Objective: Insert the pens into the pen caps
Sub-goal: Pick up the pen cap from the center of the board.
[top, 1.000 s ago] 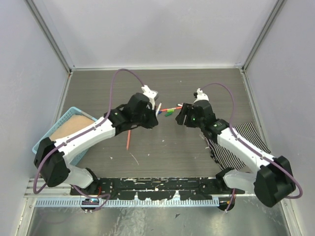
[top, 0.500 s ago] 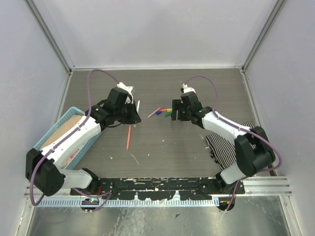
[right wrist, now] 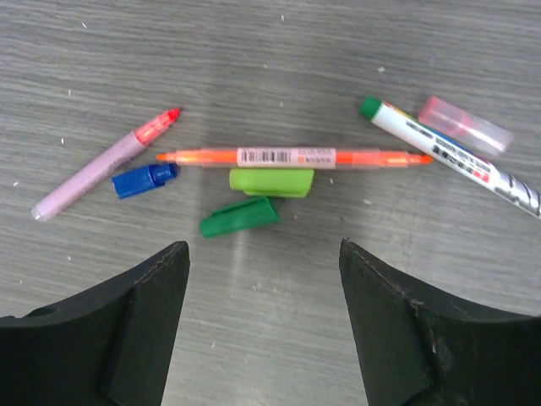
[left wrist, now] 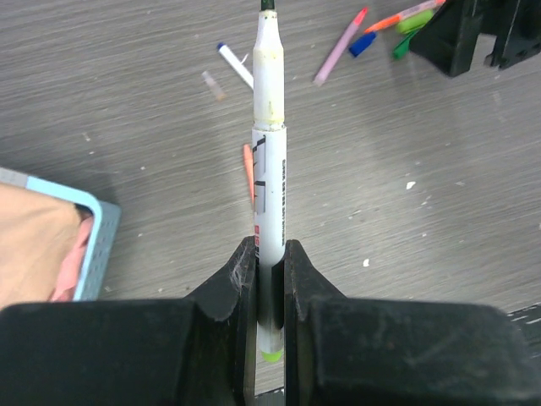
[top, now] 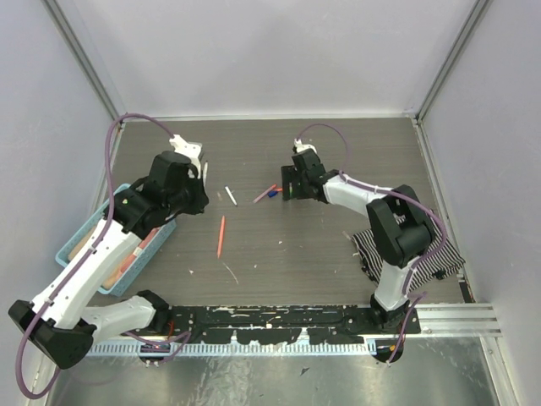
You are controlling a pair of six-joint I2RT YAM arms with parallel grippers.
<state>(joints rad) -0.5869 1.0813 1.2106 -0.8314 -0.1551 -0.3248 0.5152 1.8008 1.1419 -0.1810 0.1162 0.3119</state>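
Observation:
My left gripper [left wrist: 270,249] is shut on a white-barrelled pen [left wrist: 270,161], which sticks out forward with its dark tip away from me and a light-green end behind the jaws. It hangs above the table at the left [top: 193,176]. My right gripper [right wrist: 264,254] stands open just short of a cluster on the table: an orange pen [right wrist: 292,156], a light-green cap [right wrist: 270,181], a dark-green cap [right wrist: 239,216], a blue cap [right wrist: 145,179], a lilac pen with a red tip [right wrist: 106,165], a white pen with a green end [right wrist: 456,161] and a pink see-through cap [right wrist: 465,124].
A short white pen with a blue tip [top: 230,195] and another orange pen [top: 221,236] lie between the arms. A light-blue basket [top: 72,245] sits at the left edge under the left arm. A striped cloth [top: 427,249] lies at the right.
The left arm has swung left and away from the cluster, carrying the white pen. The right gripper has moved left and farther out over the caps, and its jaws have widened.

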